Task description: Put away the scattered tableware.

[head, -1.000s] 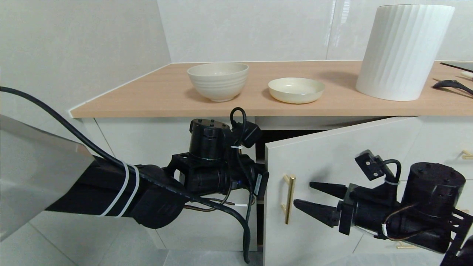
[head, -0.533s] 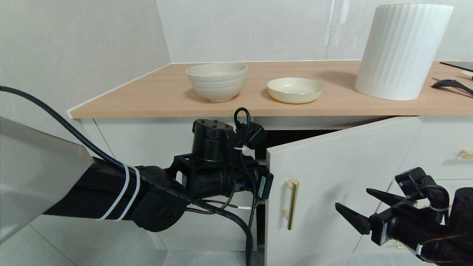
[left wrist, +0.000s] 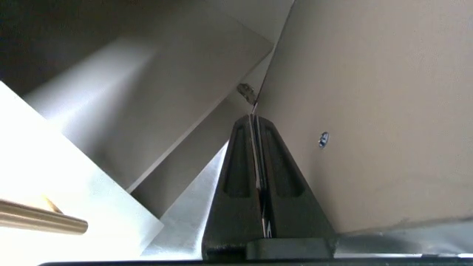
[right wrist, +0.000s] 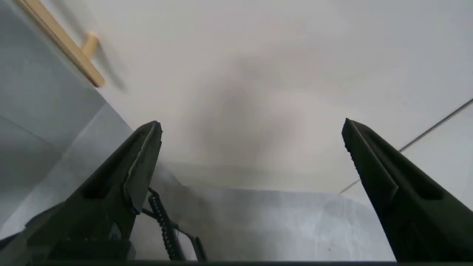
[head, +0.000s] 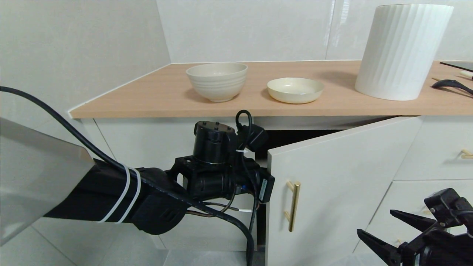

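Note:
A cream ribbed bowl (head: 217, 81) and a shallow cream plate (head: 295, 89) stand on the wooden counter (head: 147, 99). Below them a white cabinet door (head: 332, 184) with a gold handle (head: 293, 205) stands partly open. My left arm's wrist (head: 221, 173) sits at the door's free edge, its fingers reaching into the gap. In the left wrist view, my left gripper (left wrist: 254, 129) is shut with nothing in it, resting along the door's inner face (left wrist: 369, 111). My right gripper (head: 377, 223) (right wrist: 255, 155) hangs wide open, low and right of the handle, holding nothing.
A tall white ribbed cylinder (head: 402, 51) stands at the counter's right, with a black ladle (head: 451, 85) beyond it. White drawer fronts (head: 432, 162) with a gold pull (head: 466, 154) lie right of the door. A gold handle (right wrist: 63, 44) shows on a white panel.
My right gripper has dropped down and to the right, away from the door handle, staying open. The door has swung slightly further open, with my left wrist shifting a little right.

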You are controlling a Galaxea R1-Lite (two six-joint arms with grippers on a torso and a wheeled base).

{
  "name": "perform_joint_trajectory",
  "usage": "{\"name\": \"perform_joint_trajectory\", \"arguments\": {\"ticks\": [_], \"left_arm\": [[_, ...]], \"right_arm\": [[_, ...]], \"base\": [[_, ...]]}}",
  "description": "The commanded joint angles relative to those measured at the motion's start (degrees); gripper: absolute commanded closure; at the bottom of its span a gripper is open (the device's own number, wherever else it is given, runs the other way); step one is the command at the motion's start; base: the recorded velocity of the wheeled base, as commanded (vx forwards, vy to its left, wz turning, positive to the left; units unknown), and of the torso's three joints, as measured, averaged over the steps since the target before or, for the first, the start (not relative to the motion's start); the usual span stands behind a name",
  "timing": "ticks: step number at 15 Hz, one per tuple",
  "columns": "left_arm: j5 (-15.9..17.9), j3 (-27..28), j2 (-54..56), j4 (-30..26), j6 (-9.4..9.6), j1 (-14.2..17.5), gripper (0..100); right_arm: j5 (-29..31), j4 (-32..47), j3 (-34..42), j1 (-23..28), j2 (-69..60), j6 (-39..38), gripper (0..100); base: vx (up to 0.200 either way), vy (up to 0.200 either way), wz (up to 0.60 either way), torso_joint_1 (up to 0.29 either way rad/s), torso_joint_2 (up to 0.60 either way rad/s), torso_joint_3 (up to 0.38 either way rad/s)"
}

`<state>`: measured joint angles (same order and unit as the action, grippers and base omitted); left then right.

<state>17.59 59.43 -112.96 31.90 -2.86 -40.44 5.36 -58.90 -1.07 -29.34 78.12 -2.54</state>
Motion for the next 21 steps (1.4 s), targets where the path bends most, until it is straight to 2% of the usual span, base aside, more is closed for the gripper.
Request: {"name": "perform_joint_trajectory", "arguments": {"ticks": [1, 3, 6, 9, 12, 15, 18, 21], "left_arm": [[-0.01, -0.02, -0.16, 0.00, -0.04, -0.26, 100], [-0.01, -0.02, -0.42, 0.00, -0.04, -0.43, 100], [-0.01, 0.07, -0.77, 0.00, -0.12, -0.43, 100], [-0.01, 0.86, -1.74, 0.09, -1.62, -1.84, 100], [-0.01, 1.74, -3.41, 1.32, -1.71, -2.81, 100], [-0.10, 2.09, -3.76, 2.02, -2.76, -3.68, 100], [-0.63, 2.62, -4.02, 2.02, -2.85, -4.65, 100], [-1.68, 3.32, -4.99, 2.11, -3.73, -4.92, 100]], "right_arm": [[-0.27, -0.07, 0.55, -0.19, -1.13, -0.01, 0], [-0.18, -0.16, 0.81, -0.19, -1.30, -0.01, 0], [-0.27, -0.07, 0.81, -0.19, -1.48, -0.01, 0], [-0.35, 4.94, 0.90, -0.19, -4.46, -0.19, 0], [-0.27, 7.05, 0.90, -0.19, -8.24, -0.19, 0], [-0.27, 13.11, 0.81, -0.19, -15.28, -0.28, 0], [-0.44, 18.30, 0.55, -0.19, -20.46, -0.45, 0], [-0.44, 19.27, 0.72, -0.19, -21.08, -0.45, 0]], "base": [[0.000, 0.000, 0.00, 0.000, 0.00, 0.000], [0.000, 0.000, 0.00, 0.000, 0.00, 0.000], [-0.200, 0.000, 0.00, 0.009, 0.01, 0.004], [-0.200, 0.000, 0.00, 0.002, 0.00, 0.007], [0.000, 0.000, 0.00, 0.000, 0.00, 0.000], [0.000, 0.000, 0.00, 0.000, 0.00, 0.000], [0.000, 0.000, 0.00, 0.000, 0.00, 0.000], [-0.200, 0.000, 0.00, 0.005, 0.01, 0.001]]}}
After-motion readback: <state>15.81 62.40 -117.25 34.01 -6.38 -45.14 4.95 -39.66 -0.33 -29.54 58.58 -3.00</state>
